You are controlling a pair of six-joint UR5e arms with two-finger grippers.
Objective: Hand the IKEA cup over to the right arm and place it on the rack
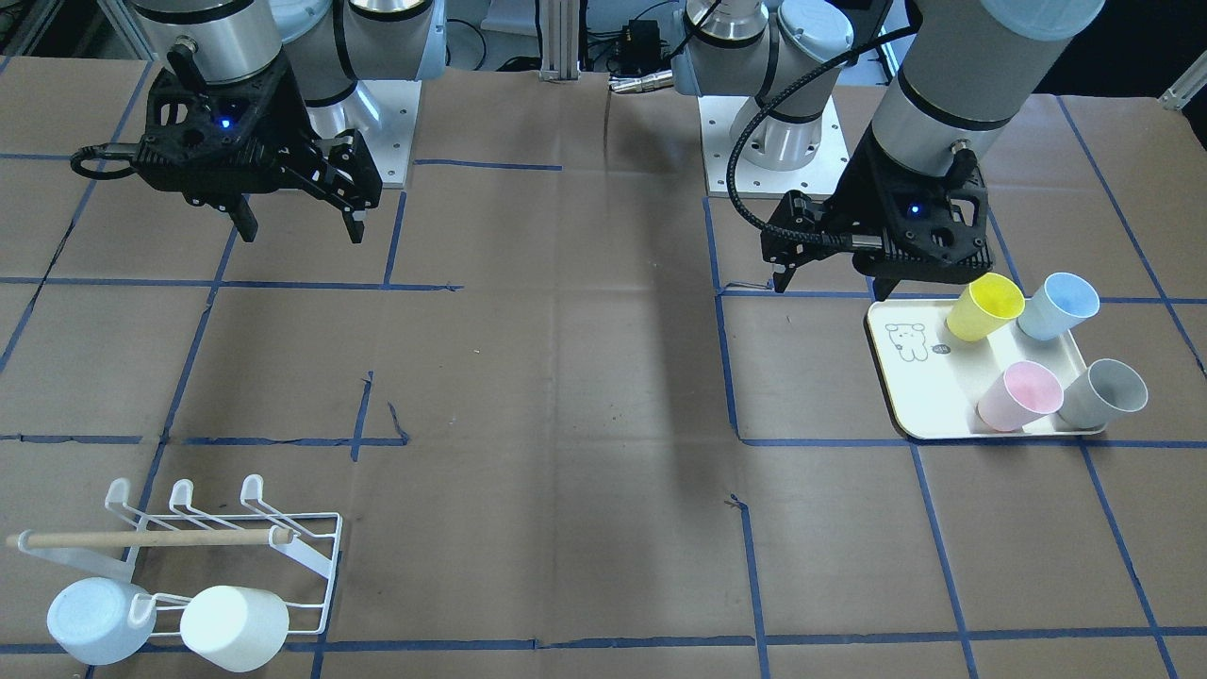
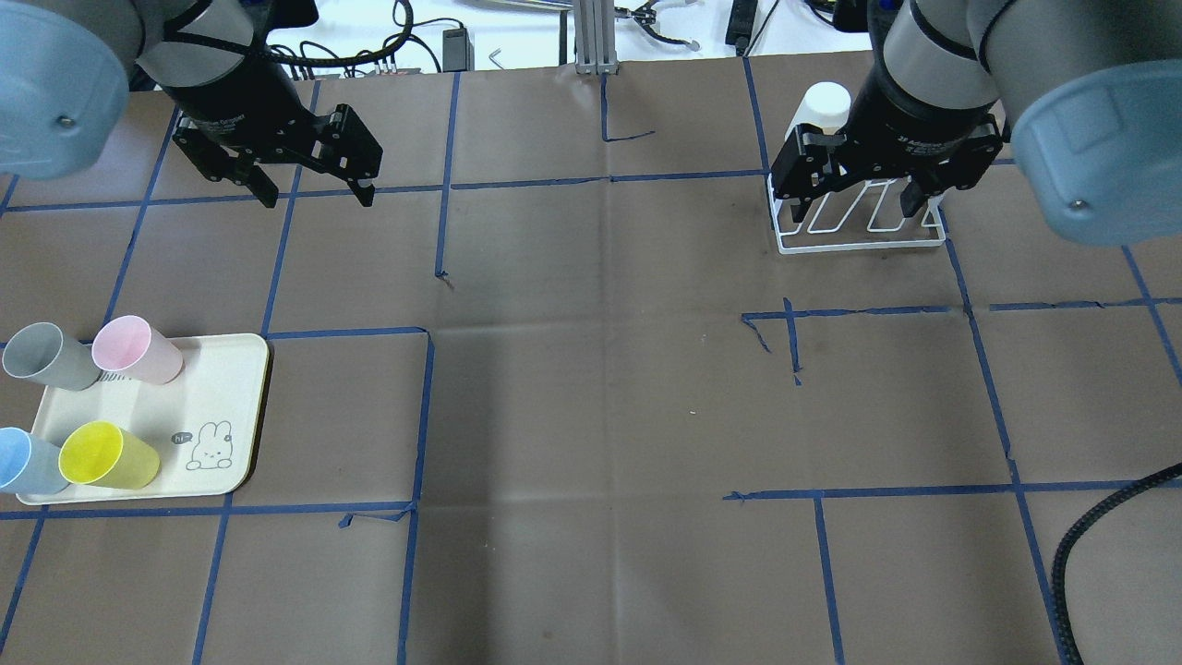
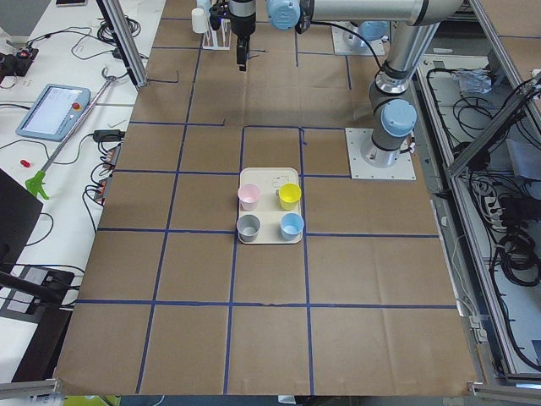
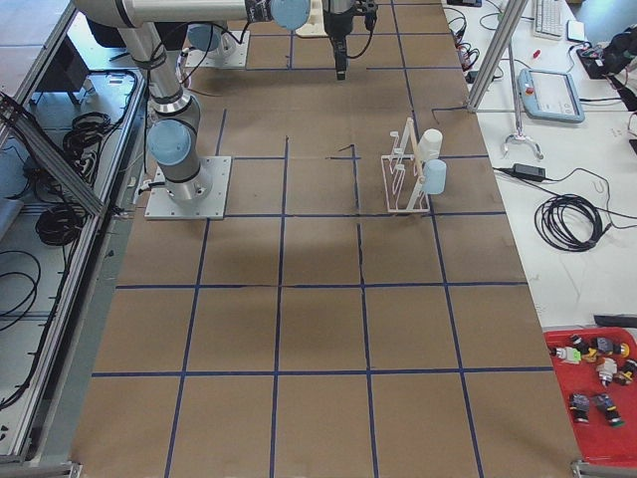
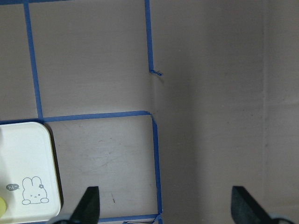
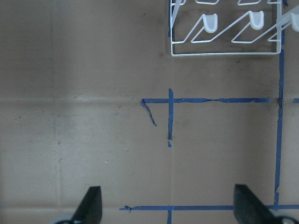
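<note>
Several IKEA cups stand upright on a cream tray (image 2: 226, 388): yellow (image 1: 985, 306), light blue (image 1: 1058, 305), pink (image 1: 1018, 396) and grey (image 1: 1101, 391). My left gripper (image 1: 830, 283) hangs open and empty just beyond the tray's far edge, also seen from above (image 2: 319, 197). The white wire rack (image 1: 283, 538) with a wooden dowel (image 1: 141, 539) holds a pale blue cup (image 1: 94, 618) and a white cup (image 1: 236, 627). My right gripper (image 2: 854, 211) hovers open and empty short of the rack (image 2: 859, 231); its wrist view shows the rack's pegs (image 6: 224, 28) ahead.
Brown paper marked with a blue tape grid (image 2: 425, 416) covers the table. Both arm bases (image 1: 783, 141) stand at the robot side. A rabbit drawing (image 5: 32, 191) marks the tray's corner in the left wrist view. A teach pendant (image 4: 552, 95) and cables lie off the table.
</note>
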